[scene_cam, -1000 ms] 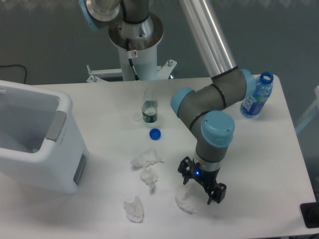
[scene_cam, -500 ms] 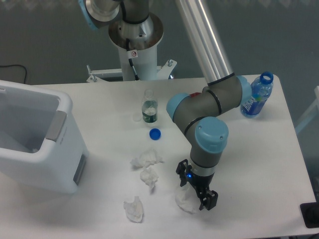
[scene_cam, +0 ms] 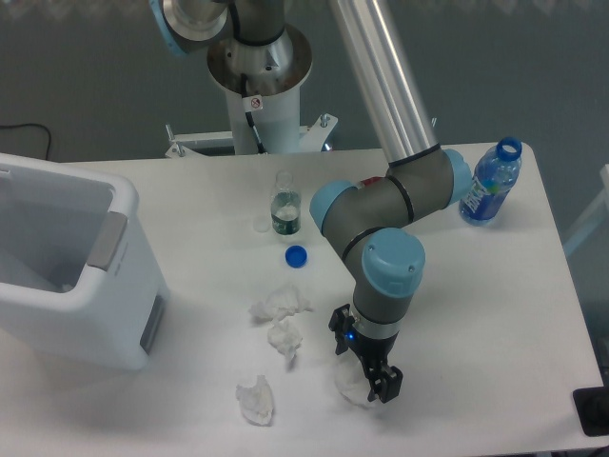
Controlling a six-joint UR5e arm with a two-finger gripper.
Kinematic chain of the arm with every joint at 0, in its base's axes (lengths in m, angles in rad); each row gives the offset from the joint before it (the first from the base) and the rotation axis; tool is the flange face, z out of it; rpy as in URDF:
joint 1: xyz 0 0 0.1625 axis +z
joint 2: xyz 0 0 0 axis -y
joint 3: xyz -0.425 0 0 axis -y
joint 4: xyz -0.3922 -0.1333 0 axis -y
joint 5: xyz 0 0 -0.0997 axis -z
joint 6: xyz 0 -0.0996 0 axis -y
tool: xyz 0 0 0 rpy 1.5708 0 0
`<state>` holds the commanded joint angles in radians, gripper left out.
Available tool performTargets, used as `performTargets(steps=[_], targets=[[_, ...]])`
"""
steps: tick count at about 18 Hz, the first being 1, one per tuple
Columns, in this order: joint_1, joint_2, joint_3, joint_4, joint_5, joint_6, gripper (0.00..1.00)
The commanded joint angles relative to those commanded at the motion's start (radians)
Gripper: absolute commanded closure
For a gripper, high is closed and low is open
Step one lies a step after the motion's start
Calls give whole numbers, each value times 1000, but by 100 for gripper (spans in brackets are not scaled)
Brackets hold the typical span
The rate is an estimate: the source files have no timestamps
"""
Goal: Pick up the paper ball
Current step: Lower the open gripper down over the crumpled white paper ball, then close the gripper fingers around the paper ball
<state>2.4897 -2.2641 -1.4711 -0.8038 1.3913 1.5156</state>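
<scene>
Paper ball (scene_cam: pixel 348 384) under gripper (scene_cam: pixel 363 363), jaws apart, contact unclear

A white plastic bin (scene_cam: pixel 67 276) stands at the left of the white surface (scene_cam: pixel 495 314). A small clear glass bottle (scene_cam: pixel 284 205) stands upright, with a blue bottle cap (scene_cam: pixel 296 256) near it. A blue plastic bottle (scene_cam: pixel 491 183) stands at the far right.

The gripper (scene_cam: pixel 363 365) has shifted left, now directly over a white wad (scene_cam: pixel 350 384).
</scene>
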Motion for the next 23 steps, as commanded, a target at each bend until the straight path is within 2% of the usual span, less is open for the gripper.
performTargets(steps=[13,15,17,23], targets=[[-23,-37,23,3,55,-3,0],[-28,-41,23,3,55,-2,10],[-29,-43,22,3,55,-3,26],[-29,-41,22,2,55,-14,62]])
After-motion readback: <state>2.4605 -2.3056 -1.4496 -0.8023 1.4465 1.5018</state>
